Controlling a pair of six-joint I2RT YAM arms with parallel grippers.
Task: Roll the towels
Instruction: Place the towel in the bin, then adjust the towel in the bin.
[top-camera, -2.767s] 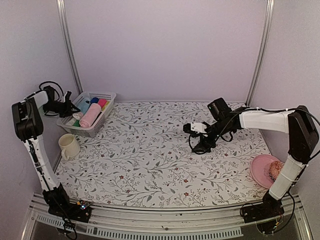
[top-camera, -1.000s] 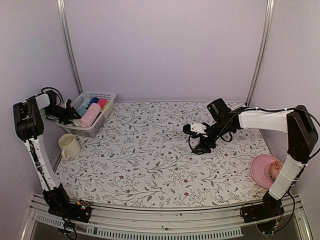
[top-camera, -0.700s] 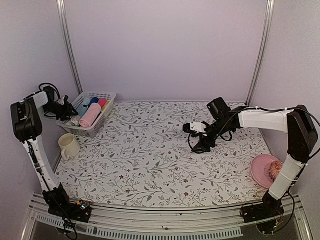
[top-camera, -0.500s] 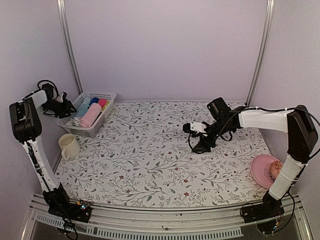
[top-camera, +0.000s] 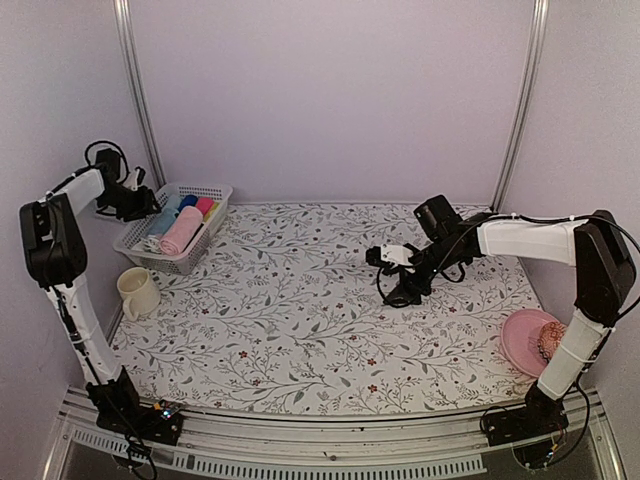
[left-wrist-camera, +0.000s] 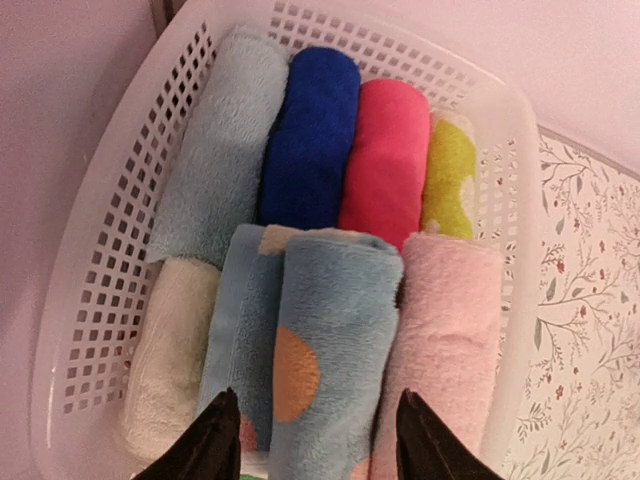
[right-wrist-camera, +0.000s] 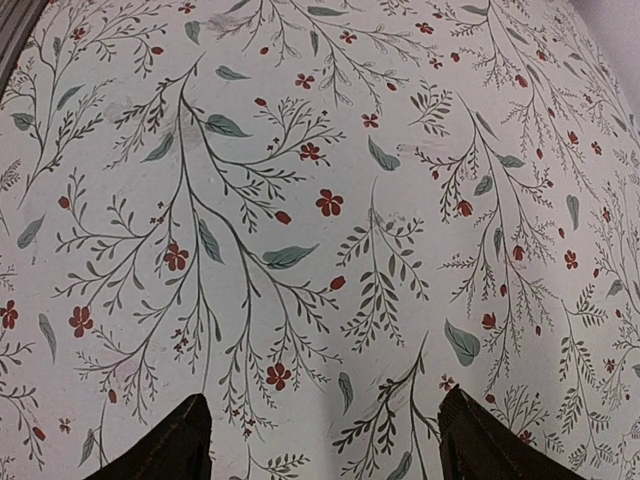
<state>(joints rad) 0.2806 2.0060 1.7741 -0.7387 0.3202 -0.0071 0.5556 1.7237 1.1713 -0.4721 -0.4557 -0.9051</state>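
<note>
The flowered table (top-camera: 300, 330) is lying bare of any flat towel, and everything to be handled is sitting in the white basket (left-wrist-camera: 110, 250) at its far left corner. The left gripper (left-wrist-camera: 315, 425) is hovering directly above the basket with its fingers apart and nothing between them, probably so it can drop onto a roll. The right gripper (right-wrist-camera: 320, 430) is waiting well right of the basket, low over the cloth, jaws spread and empty, likely leaving room for work in the middle.

Inside the basket eight towels are lying rolled in two rows, end to end. Their long axes are running parallel to the basket's side walls. The spotted blue towel (left-wrist-camera: 325, 350) is resting under the left fingers, the pale pink towel (left-wrist-camera: 445, 330) touching its right side. A pink plate (top-camera: 520, 335) is sitting far right of the basket, a cream mug (top-camera: 138, 292) just in front of it
</note>
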